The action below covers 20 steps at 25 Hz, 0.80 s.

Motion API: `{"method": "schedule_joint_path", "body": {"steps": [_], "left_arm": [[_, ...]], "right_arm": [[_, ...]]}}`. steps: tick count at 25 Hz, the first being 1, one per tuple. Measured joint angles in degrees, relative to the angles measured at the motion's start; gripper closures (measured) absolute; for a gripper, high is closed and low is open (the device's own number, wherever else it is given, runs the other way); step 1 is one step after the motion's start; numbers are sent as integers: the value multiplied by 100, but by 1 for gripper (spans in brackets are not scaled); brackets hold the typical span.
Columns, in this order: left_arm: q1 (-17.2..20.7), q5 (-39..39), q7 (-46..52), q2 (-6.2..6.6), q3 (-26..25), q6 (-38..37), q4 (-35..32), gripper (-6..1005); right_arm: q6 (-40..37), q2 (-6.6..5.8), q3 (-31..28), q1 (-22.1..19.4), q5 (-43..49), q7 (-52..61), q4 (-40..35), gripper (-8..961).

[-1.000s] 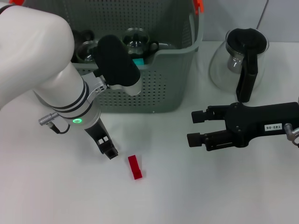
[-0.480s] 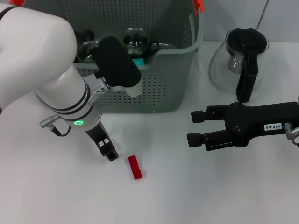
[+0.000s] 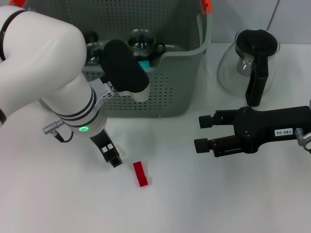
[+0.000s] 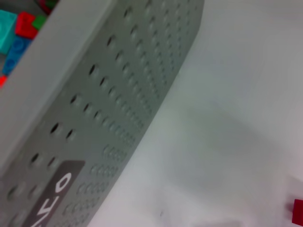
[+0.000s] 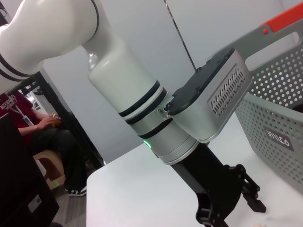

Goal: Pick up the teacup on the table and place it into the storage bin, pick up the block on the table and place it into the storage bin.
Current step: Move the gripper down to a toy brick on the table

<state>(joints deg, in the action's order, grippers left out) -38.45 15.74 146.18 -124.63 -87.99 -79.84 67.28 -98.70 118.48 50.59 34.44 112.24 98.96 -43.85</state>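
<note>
Here, one red block (image 3: 140,174) lies beside the left end effector (image 3: 113,158).

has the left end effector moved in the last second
Barely. The left end effector stays almost in place beside the red block, in front of the storage bin; only the arm above it has shifted slightly toward the block's side.

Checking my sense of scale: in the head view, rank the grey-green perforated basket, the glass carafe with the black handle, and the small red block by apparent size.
1. Grey-green perforated basket, cropped by the frame yet still largest.
2. Glass carafe with black handle.
3. Small red block, by far the smallest.
</note>
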Motion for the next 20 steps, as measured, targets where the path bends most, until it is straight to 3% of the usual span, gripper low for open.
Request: {"method": "schedule_joint_path", "body": {"steps": [20], "left_arm": [[-23,-10,268,-9,239,21,-4,298]], "right_arm": [[0,0,21,-43,-4,-17,0,56]]}}
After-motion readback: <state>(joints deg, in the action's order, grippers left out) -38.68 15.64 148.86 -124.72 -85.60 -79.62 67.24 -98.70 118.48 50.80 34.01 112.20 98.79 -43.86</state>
